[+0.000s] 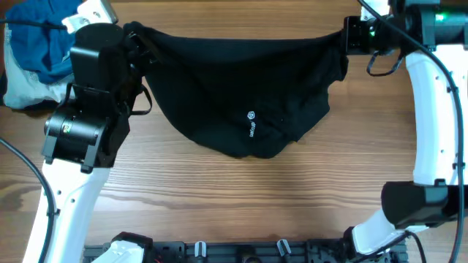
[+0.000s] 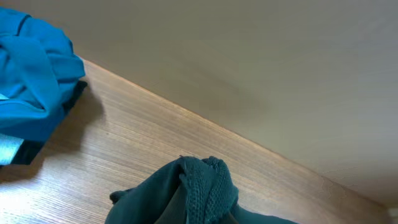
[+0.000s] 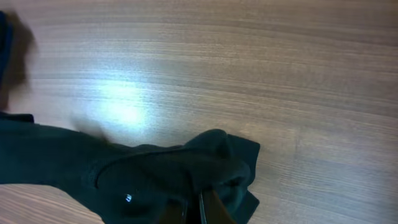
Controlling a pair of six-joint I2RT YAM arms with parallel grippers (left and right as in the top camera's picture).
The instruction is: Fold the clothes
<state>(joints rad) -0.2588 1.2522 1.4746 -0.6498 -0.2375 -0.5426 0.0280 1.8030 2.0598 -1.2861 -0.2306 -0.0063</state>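
The clothes [image 1: 234,80], a black garment with a small white logo [image 1: 251,131], hang stretched between my two grippers across the far half of the table, sagging in the middle. My left gripper [image 1: 136,40] is shut on the garment's left end. In the left wrist view a bunched knit edge of the clothes [image 2: 202,190] covers the fingers. My right gripper [image 1: 344,36] is shut on the right end. In the right wrist view the fingertips [image 3: 211,208] pinch a dark fold of the clothes [image 3: 155,174] high above the wood.
A bright blue garment [image 1: 44,40] lies on a pale blue-white one [image 1: 22,91] at the far left corner, close behind my left arm; the blue garment [image 2: 31,81] also shows in the left wrist view. A black rail [image 1: 219,252] runs along the near edge.
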